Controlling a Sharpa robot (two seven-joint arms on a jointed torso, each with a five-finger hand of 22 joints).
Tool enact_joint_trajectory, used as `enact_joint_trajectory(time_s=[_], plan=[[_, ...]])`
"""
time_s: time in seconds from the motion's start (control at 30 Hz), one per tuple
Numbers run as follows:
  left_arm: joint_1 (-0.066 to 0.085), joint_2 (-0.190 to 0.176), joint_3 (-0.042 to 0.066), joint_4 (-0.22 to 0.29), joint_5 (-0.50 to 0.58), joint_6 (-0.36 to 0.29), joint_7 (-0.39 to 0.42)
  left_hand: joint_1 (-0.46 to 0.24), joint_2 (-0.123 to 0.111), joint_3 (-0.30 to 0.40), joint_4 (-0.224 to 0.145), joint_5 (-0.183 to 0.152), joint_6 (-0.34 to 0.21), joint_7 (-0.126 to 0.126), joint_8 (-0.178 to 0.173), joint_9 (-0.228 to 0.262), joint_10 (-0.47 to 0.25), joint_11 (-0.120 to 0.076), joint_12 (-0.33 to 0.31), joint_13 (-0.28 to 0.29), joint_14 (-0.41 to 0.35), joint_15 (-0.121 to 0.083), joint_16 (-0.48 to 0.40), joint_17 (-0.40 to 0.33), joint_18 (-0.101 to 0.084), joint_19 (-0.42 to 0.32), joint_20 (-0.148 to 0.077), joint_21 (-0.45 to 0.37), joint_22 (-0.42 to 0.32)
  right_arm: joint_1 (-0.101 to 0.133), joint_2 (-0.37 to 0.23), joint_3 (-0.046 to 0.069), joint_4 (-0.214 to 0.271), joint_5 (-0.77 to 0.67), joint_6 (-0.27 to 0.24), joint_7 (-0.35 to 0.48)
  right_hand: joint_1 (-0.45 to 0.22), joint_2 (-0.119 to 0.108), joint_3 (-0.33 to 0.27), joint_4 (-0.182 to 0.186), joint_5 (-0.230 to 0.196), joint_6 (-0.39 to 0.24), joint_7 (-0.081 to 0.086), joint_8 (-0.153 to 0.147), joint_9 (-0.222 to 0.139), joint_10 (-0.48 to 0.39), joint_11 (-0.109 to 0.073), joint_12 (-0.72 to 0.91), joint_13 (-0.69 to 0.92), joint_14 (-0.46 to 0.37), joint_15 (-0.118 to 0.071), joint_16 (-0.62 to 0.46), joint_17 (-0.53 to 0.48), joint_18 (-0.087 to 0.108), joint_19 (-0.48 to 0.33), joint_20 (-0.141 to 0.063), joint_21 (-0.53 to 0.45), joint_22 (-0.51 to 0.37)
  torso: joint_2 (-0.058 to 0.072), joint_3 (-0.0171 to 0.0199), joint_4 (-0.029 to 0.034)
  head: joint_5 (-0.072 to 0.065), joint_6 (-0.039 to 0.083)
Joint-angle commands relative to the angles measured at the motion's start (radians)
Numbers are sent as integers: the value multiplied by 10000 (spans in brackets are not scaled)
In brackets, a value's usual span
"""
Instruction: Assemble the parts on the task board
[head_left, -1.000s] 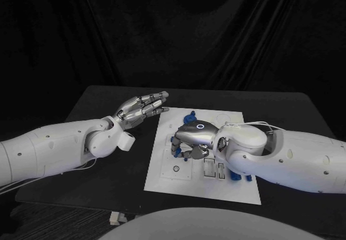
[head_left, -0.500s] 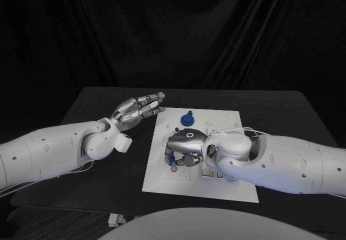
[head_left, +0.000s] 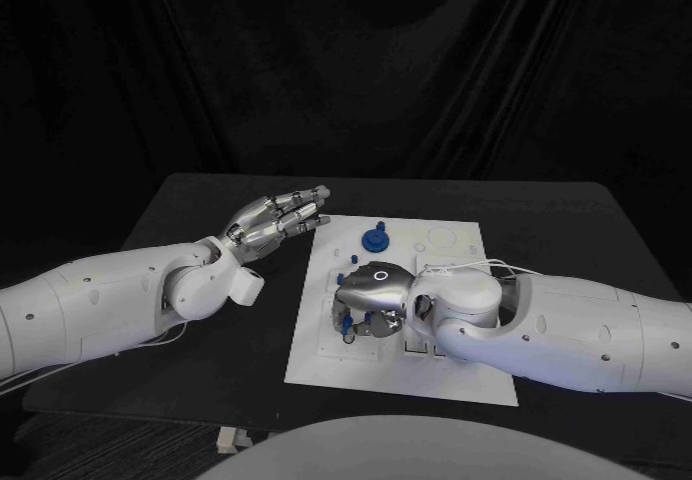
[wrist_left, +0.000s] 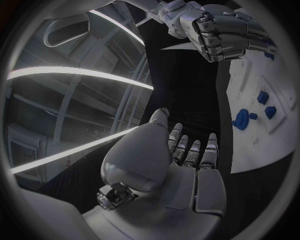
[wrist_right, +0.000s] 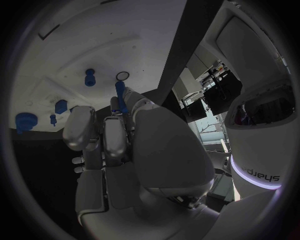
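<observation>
Item: right hand (head_left: 372, 297), over the near-left part of the task board (head_left: 433, 380), fingers curled round a slim blue peg (wrist_right: 119, 96) held by its upper end. Peg's long axis ran out past the fingertips toward the board; in the right wrist view its free tip lay just beside a small ringed hole (wrist_right: 122, 75), seemingly its seat, so the coming move turned on bringing tip and ring into line. Right hand plainly the nearer of the two. Item: left hand (head_left: 278, 214), raised off the board's far-left corner, fingers straight and apart, holding nothing. Other blue parts: a round knobbed piece (head_left: 374, 239) on the board's far side, well apart from the right hand; smaller pieces beside it in the left wrist view. Change from a second earlier: right hand had travelled from mid-board toward the near-left; left hand much the same.
</observation>
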Motion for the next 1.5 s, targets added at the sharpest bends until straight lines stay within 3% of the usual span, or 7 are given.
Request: enact_joint_trajectory(time_s=[0.03,0.47,1.03,1.5], plan=[[-23,0,9,5,41,66,104,6,80,14,-2,36,23,26,54,13,17,74,12,7,-8,-83,-5,-9,121,-36,-16,-43,23,-33,-35,7,19,-176,111,-179,-87,9,57,-28,32,29,-24,-47,-2,920,-846,19,-15,68,-21,1,-17,-39,54,-18,18,1436,1,-1,3,15,2],[-52,5,9,-20,41,126,4,29,84,33,-27,67,21,1,65,13,17,41,28,8,20,-38,22,0,119,77,47,11,144,-87,-223,7,138,-181,200,-286,-81,-10,70,-53,44,15,-21,-70,-9,921,-844,-5,-15,62,-20,-31,-59,-31,43,-20,-29,1424,-6,-2,-5,6,2],[-66,-71,9,-6,42,156,-101,32,90,41,-31,74,122,-6,99,26,36,29,59,13,37,-29,37,4,120,117,72,30,169,-425,-133,7,4,-181,-65,-239,-91,-22,83,-75,34,11,-17,-97,-15,977,-851,-5,0,58,-20,-56,-79,-32,40,-21,-37,1422,-2,-1,-2,44,2],[-81,-79,9,-35,42,242,-204,32,102,49,-30,78,194,-3,128,36,61,36,91,19,43,-31,43,5,120,152,92,47,195,-558,-147,7,41,-181,-135,-255,-105,-50,97,-123,15,50,-36,-120,-16,1108,-886,27,44,62,-43,-83,-88,-29,35,-35,-53,1419,1,-2,-3,77,2]])
